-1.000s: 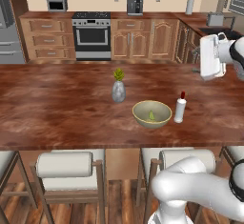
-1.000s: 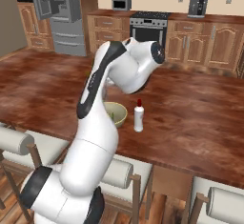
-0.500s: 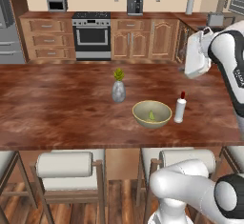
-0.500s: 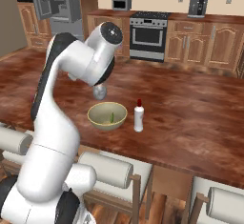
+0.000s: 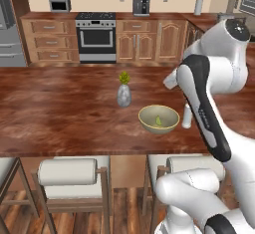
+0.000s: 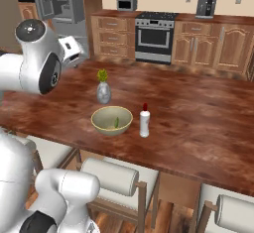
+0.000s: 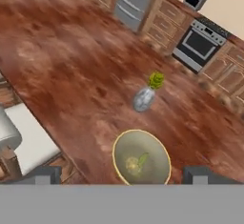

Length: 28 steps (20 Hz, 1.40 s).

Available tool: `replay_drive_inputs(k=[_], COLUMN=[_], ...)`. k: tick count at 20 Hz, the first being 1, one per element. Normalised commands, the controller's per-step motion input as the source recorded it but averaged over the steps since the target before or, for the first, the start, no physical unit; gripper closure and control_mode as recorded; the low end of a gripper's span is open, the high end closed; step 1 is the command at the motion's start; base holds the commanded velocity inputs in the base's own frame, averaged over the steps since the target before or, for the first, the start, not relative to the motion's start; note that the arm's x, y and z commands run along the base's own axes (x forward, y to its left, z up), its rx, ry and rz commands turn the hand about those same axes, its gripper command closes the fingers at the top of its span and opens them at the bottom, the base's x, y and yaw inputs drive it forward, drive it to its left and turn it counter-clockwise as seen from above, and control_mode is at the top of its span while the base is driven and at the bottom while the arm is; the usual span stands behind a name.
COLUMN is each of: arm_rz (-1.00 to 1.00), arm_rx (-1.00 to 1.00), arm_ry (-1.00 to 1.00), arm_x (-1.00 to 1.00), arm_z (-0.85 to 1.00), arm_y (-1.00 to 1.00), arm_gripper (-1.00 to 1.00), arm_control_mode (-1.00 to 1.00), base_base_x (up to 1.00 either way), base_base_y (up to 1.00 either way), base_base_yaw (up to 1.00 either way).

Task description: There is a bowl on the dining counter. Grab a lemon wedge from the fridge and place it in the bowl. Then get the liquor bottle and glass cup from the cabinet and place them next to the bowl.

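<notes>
The gripper (image 7: 122, 174) hangs wide open and empty (nothing between its fingertips) above the bowl (image 7: 141, 157). The lemon wedge (image 7: 142, 159) lies inside; the liquor bottle (image 6: 144, 121) stands just beside it on the dining counter (image 6: 198, 123).

Liquor bottle (image 5: 187, 116) partly behind the arm, fridge (image 5: 9, 24) cut by the left edge.

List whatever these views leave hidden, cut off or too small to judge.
- liquor bottle: left base view, its top hidden behind the arm; whole in the right base view.
- lemon wedge: too small to tell its shape in the bowl.
- fridge: right base view, top cut by the frame edge.
- gripper: hand view, fingers barely rise above the bottom band.
</notes>
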Motion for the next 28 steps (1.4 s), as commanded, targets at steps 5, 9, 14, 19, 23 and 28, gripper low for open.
replay_drive_inputs(k=[5,9,14,19,23,28], arm_rz=[-0.57,-0.49,-0.33,-0.09,0.0,0.06], arm_rx=[0.08,0.15,0.12,0.04,0.05,0.05], arm_ry=[0.27,0.26,0.25,0.1,0.01,0.0], arm_x=[-0.55,-0.59,-0.59,-0.53,-0.28,-0.11], arm_z=[0.0,0.0,0.0,-0.01,-0.33,-0.31], arm_y=[0.03,-0.28,-0.34,-0.05,0.0,0.0], arm_gripper=[-1.0,-1.0,-1.0,-1.0,-1.0,-1.0], arm_control_mode=[-1.0,-1.0,-1.0,-1.0,-1.0,-1.0], base_base_x=[0.0,0.0,0.0,0.0,0.0,0.0], base_base_y=[0.0,0.0,0.0,0.0,0.0,0.0], base_base_yaw=[0.0,0.0,0.0,0.0,0.0,0.0])
